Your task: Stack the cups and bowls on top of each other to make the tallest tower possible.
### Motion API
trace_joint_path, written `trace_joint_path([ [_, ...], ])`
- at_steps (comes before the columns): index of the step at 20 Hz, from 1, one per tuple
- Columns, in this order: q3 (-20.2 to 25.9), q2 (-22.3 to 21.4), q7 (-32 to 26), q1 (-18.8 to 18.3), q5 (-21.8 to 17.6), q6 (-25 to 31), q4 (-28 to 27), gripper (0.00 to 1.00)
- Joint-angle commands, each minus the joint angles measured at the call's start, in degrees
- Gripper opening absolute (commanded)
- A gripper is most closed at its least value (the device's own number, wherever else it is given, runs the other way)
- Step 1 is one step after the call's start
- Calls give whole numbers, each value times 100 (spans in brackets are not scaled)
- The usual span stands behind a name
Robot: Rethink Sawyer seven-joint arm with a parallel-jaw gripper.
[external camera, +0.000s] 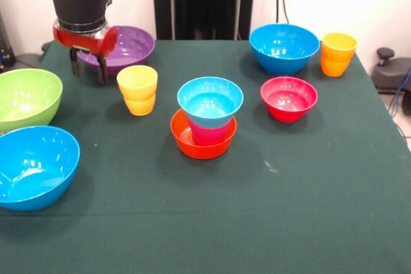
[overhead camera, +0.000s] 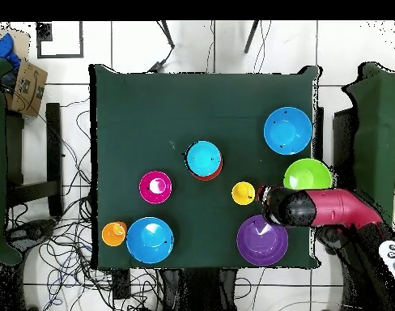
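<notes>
My gripper (external camera: 89,76) hangs open and empty at the left front edge of the large purple bowl (external camera: 125,44), left of the yellow cup (external camera: 137,89). In the overhead view the gripper (overhead camera: 269,204) sits between the yellow cup (overhead camera: 244,193), the purple bowl (overhead camera: 262,241) and the lime green bowl (overhead camera: 306,176). The tower (external camera: 205,120) stands mid-table: an orange bowl (external camera: 200,145) holds a red-pink cup (external camera: 210,134), topped by a small light blue bowl (external camera: 210,99). It also shows in the overhead view (overhead camera: 205,159). The small red bowl (external camera: 289,97), a blue bowl (external camera: 284,47) and the orange cup (external camera: 338,54) stand on the right.
The lime green bowl (external camera: 26,97) and a second blue bowl (external camera: 32,165) sit at the table's left edge in the front view. The table (external camera: 289,210) has a dark green cloth. Cables and chairs surround it on the floor.
</notes>
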Motion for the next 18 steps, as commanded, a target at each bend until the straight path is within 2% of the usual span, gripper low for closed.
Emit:
trace_joint_path([
  [1,530,74,-1733,74,-124,225,548,100],
  [6,1082,-1116,-2116,11,908,1123,965,100],
  [8,1299,-1454,-2389,-8,1149,1420,933,100],
  [11,1506,-1613,-2462,-48,1307,1536,819,100],
  [16,1454,-1699,-1971,275,1219,1534,424,100],
  [18,1472,-1606,-1884,315,1200,1491,362,100],
])
